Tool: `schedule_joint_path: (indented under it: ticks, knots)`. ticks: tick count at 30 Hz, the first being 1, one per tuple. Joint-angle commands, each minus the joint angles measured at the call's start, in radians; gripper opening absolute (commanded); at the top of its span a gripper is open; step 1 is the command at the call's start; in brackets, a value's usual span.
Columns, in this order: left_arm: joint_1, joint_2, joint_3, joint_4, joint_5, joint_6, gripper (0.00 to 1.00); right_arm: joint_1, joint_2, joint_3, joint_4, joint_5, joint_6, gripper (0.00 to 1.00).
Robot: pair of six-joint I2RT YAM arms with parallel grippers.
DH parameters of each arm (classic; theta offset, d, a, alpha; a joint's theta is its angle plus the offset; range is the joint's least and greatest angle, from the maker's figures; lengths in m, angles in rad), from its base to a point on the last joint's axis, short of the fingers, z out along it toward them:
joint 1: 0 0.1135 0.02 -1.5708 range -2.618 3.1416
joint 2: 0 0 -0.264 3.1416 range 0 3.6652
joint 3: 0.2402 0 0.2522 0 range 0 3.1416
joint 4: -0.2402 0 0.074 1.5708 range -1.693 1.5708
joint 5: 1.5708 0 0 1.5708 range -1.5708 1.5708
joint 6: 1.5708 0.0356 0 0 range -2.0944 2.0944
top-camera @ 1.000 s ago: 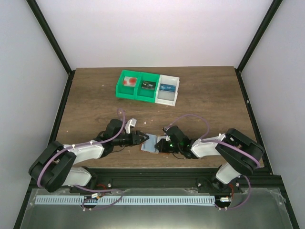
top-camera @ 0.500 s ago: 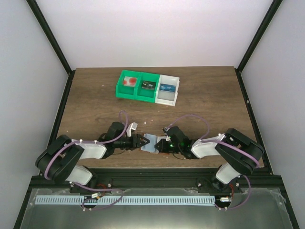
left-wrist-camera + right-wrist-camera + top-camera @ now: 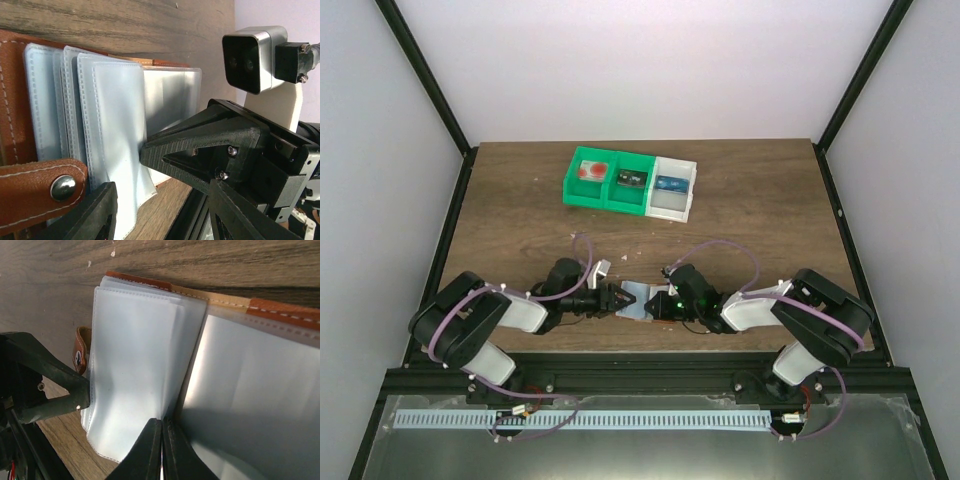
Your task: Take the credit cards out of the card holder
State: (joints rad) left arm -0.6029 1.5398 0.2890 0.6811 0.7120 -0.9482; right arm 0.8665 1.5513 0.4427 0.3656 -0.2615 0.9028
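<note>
Your left gripper stands about half open at the near-left edge of the card holder, its jaws apart and clamped on nothing, with a corner of the clear sleeves lying between them and the holder's snap strap just beside one finger. Facing it from the other side, your right gripper is closed tight, its tips pressed at the fold where the sleeve stack meets the far panel. Whether it pinches a sleeve edge or only pins the holder down, the views do not show.

The holder lies spread open on the table, near the front edge, directly between the two grippers and touched by the right one.

At the far side, well apart from both arms, the row of bins has a blue card in its white end, a dark card beside it and something red and white in the next bin. Every sleeve in view looks pale and empty, so the job appears close to finished; what remains, most likely, is checking the sleeves underneath.
</note>
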Motion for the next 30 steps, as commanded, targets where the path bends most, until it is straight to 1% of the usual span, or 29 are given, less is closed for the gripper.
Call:
schedule_joint_path:
  ticks: [1, 7, 10, 15, 23, 30]
  knots:
    - [-0.004, -0.025, -0.009, 0.032, 0.005, 0.0, 0.53, 0.007, 0.01, -0.019, -0.05, 0.0, -0.005, 0.04]
    - [-0.004, -0.097, 0.04, -0.176, -0.077, 0.111, 0.53, 0.008, -0.002, -0.025, -0.054, 0.005, -0.006, 0.04]
    - [-0.004, -0.114, 0.049, -0.231, -0.101, 0.14, 0.53, 0.008, -0.002, -0.027, -0.054, 0.009, -0.008, 0.04]
    - [-0.004, -0.105, 0.042, -0.225, -0.104, 0.143, 0.53, 0.008, 0.001, -0.025, -0.049, 0.006, -0.006, 0.04]
    - [-0.004, -0.049, 0.028, -0.129, -0.05, 0.103, 0.53, 0.008, 0.003, -0.022, -0.052, 0.006, -0.008, 0.04]
    - [-0.004, -0.064, 0.032, -0.124, -0.036, 0.088, 0.53, 0.008, 0.006, -0.023, -0.05, 0.005, -0.008, 0.04]
